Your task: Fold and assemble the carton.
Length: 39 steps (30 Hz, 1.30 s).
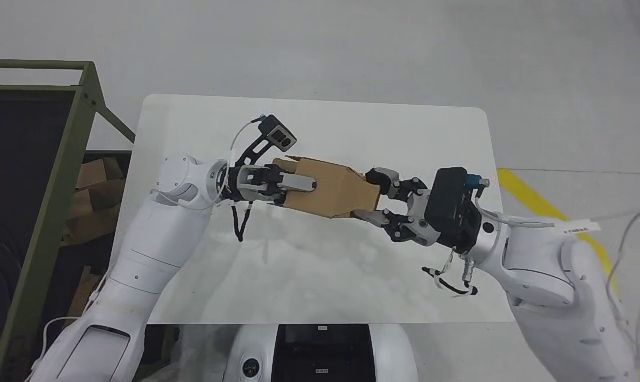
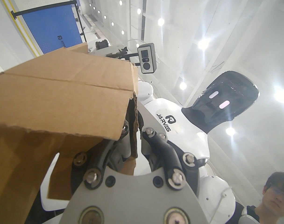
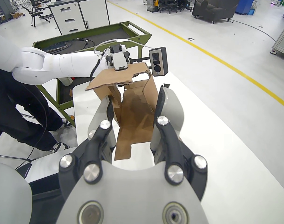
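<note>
Brown corrugated cardboard carton [image 2: 62, 99] cut off at the frame edge in the left wrist view, its left end hidden under the left claw [image 1: 296, 182] from above, olive-green metal cart [image 1: 50, 197] left of the white worktop [image 1: 330, 272] cropped, brown cardboard pieces [image 1: 98, 182] inside partly hidden.

Glossy white arms [image 1: 150, 242], pale grey fingers [image 3: 168, 108], silver screws [image 3: 173, 171]

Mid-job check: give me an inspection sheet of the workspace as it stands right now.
Surface: white table.
Job's things: brown cardboard carton, partly opened, flaps loose, held between both arms.
Clutter: nothing seen.
Grippers: left gripper shut on one end flap; right gripper partly open, closing on the opposite end.
Cables: black cable loops at the left wrist; white cable along the right arm.
Surroundings: olive-green metal cart with cardboard pieces beside the table.
</note>
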Tool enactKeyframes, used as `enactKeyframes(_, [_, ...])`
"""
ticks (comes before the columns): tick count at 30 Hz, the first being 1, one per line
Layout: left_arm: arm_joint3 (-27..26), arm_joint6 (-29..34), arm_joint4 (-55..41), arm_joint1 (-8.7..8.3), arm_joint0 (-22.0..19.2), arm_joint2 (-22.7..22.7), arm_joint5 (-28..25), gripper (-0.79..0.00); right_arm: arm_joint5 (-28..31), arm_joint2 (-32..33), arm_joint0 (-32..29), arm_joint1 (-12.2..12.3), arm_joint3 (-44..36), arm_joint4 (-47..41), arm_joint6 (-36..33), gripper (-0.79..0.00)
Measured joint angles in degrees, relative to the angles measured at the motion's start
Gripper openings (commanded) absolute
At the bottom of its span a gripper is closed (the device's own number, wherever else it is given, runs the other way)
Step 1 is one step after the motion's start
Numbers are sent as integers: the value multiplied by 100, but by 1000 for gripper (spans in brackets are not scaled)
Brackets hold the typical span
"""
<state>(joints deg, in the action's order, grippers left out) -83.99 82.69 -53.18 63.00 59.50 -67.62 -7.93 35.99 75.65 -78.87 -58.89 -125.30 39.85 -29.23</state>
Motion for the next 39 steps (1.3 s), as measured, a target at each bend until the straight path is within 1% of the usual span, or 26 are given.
enactKeyframes(3, [12, -31, 4, 6, 2, -4, -15, -785, -3, -40, 27, 2, -4, -12, -23, -570])
enactKeyframes(11, [3, -51, 14, 19, 14, -15, -19, -785, -37, -138, 99, 6, -5, -18, -72, -606])
enactKeyframes(19, [-26, -24, 30, 28, 33, -19, 14, -785, -140, -238, 167, 7, 38, -3, -152, -616])
enactKeyframes(39, [6, -18, 37, 58, 56, -13, 2, -785, -172, -522, 348, 2, 136, -107, -225, -622])
